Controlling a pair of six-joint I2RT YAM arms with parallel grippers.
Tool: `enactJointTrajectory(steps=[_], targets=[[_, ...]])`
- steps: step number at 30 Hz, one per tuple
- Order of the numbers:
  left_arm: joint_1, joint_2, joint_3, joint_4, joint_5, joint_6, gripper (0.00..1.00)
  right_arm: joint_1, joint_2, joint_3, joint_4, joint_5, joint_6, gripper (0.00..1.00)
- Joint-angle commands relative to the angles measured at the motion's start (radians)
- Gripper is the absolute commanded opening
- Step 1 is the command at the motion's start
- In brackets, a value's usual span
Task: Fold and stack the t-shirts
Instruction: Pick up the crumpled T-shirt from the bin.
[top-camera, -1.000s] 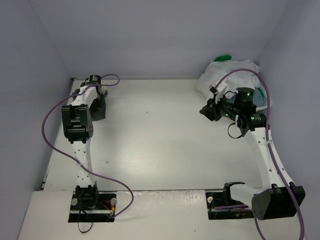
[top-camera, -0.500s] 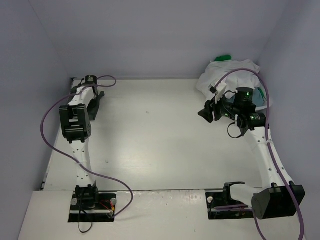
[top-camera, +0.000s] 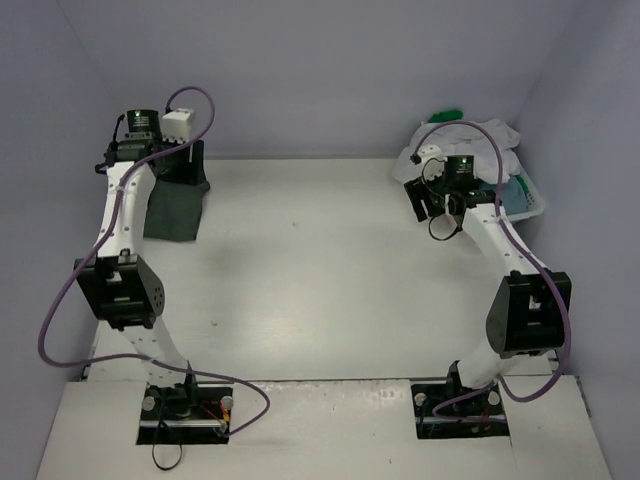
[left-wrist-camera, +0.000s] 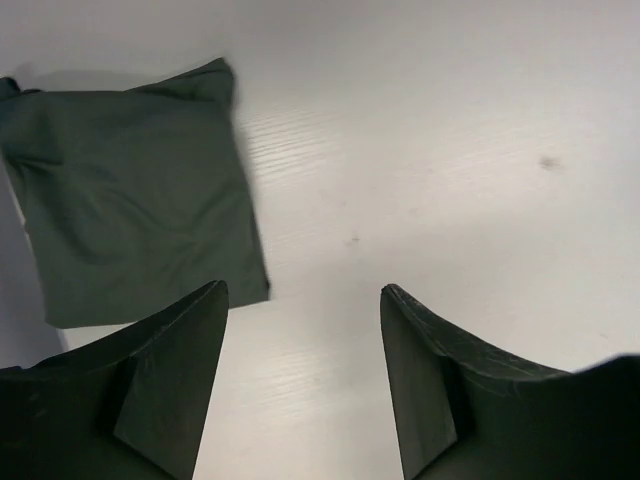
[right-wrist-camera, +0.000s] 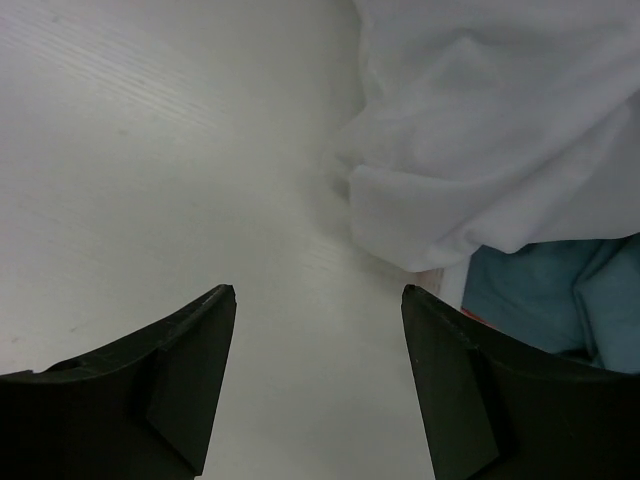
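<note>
A dark grey t-shirt (top-camera: 175, 207) lies folded in a square at the table's far left, and it also shows in the left wrist view (left-wrist-camera: 130, 190). My left gripper (top-camera: 186, 168) hangs above its far edge, open with only bare table between the fingers (left-wrist-camera: 303, 290). At the far right, a white t-shirt (top-camera: 468, 140) is heaped over the basket, with a green one (top-camera: 447, 115) behind it and a blue one (top-camera: 517, 190) under it. My right gripper (top-camera: 418, 195) hovers open by the heap's left edge (right-wrist-camera: 318, 290), apart from the white cloth (right-wrist-camera: 490, 130) and the blue cloth (right-wrist-camera: 545, 290).
The white plastic basket (top-camera: 535, 207) stands in the far right corner against the walls. Purple cables loop off both arms. Blue-grey walls close in the table at the back and both sides.
My left arm rose and drew back off the folded dark grey shirt while its jaws opened. The right arm reached further toward the heap in the basket and its jaws opened wider.
</note>
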Motion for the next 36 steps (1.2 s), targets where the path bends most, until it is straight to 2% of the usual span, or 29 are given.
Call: enactJointTrajectory(steps=[1, 5, 13, 17, 18, 20, 21, 22, 28, 30, 36], targets=[[-0.004, -0.121, -0.058, -0.035, 0.162, -0.043, 0.57, 0.012, 0.063, 0.059, 0.109, 0.222, -0.005, 0.64], [-0.004, -0.21, -0.167, 0.014, 0.139, -0.028, 0.57, 0.024, 0.107, 0.068, 0.138, 0.356, -0.03, 0.64], [-0.004, -0.264, -0.336, 0.085, 0.125, -0.032, 0.57, 0.026, 0.167, 0.103, 0.177, 0.379, -0.038, 0.63], [-0.003, -0.267, -0.373, 0.102, 0.124, -0.034, 0.57, 0.027, 0.207, 0.118, 0.218, 0.385, -0.045, 0.61], [-0.003, -0.266, -0.376, 0.102, 0.122, -0.034, 0.57, 0.027, 0.231, 0.123, 0.223, 0.39, -0.047, 0.59], [-0.003, -0.264, -0.384, 0.106, 0.116, -0.032, 0.57, 0.024, 0.25, 0.134, 0.229, 0.388, -0.045, 0.37], [-0.003, -0.267, -0.387, 0.108, 0.116, -0.034, 0.57, 0.025, 0.258, 0.135, 0.229, 0.385, -0.042, 0.22], [-0.003, -0.269, -0.39, 0.111, 0.114, -0.037, 0.57, 0.024, 0.259, 0.135, 0.227, 0.379, -0.03, 0.02], [-0.001, -0.282, -0.404, 0.114, 0.114, -0.049, 0.57, 0.042, 0.172, 0.112, 0.197, 0.33, -0.013, 0.0], [-0.001, -0.289, -0.413, 0.114, 0.114, -0.046, 0.57, 0.062, 0.111, 0.12, 0.139, 0.306, -0.03, 0.0], [-0.004, -0.318, -0.454, 0.1, 0.131, -0.026, 0.57, 0.134, -0.063, 0.23, -0.079, 0.085, -0.068, 0.0]])
